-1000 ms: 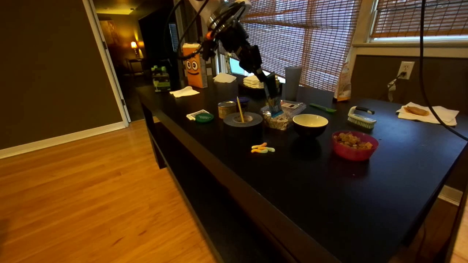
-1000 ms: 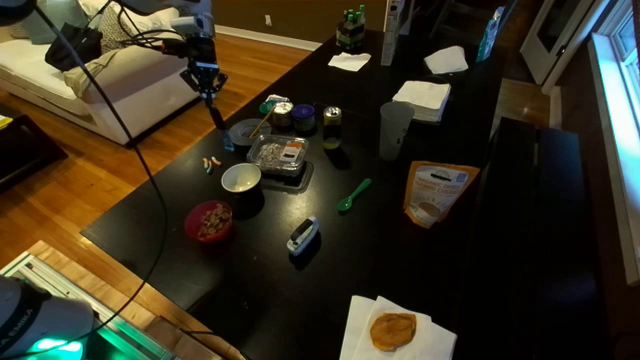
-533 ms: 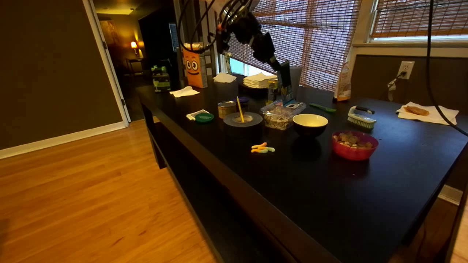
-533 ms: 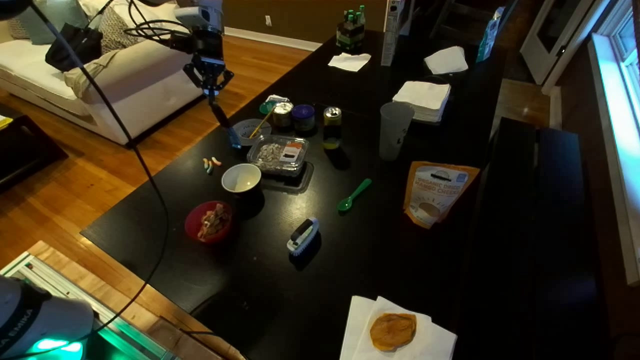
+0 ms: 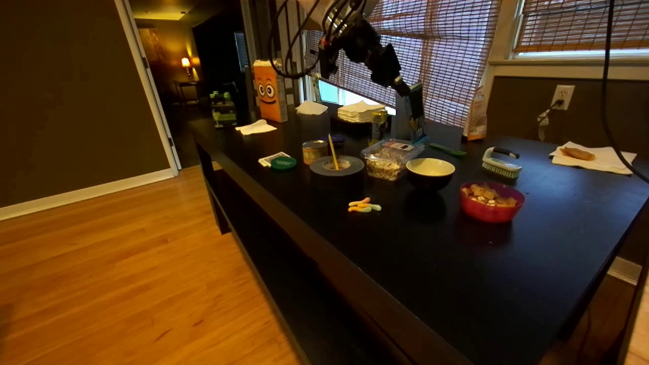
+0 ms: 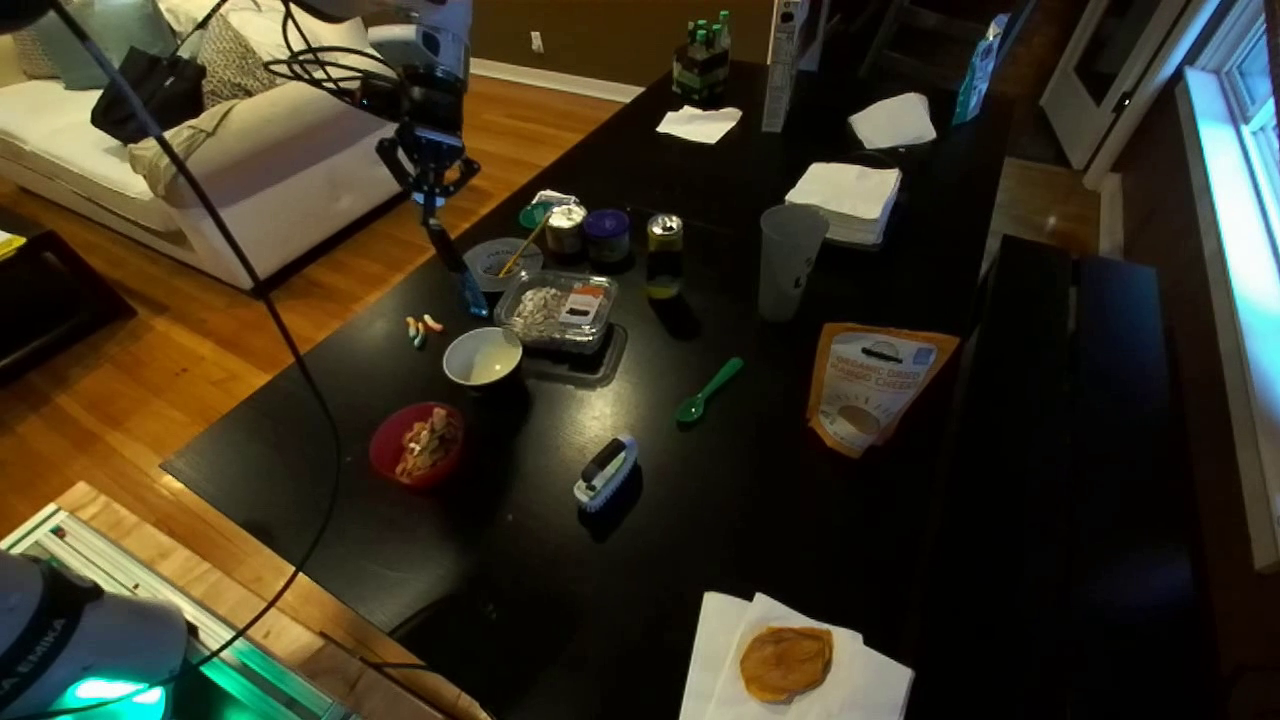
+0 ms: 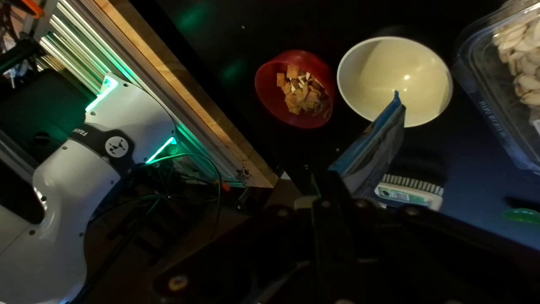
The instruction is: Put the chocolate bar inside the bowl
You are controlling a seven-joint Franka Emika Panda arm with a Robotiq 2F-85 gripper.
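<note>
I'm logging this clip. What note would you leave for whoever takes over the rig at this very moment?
Gripper: closed on one end of the chocolate bar, which hangs tilted in the air.
Bowls: the cream-lined bowl stands near the bar; the red bowl beside it holds cereal-like pieces. In the wrist view the bar's free end overlaps the cream-lined bowl; whether it is truly above it, I can't tell.
Done: bar grasped and off the table.
Left: centre the bar over the bowl, most likely the cream-lined one, lower it, release, and check it lies inside.
</note>
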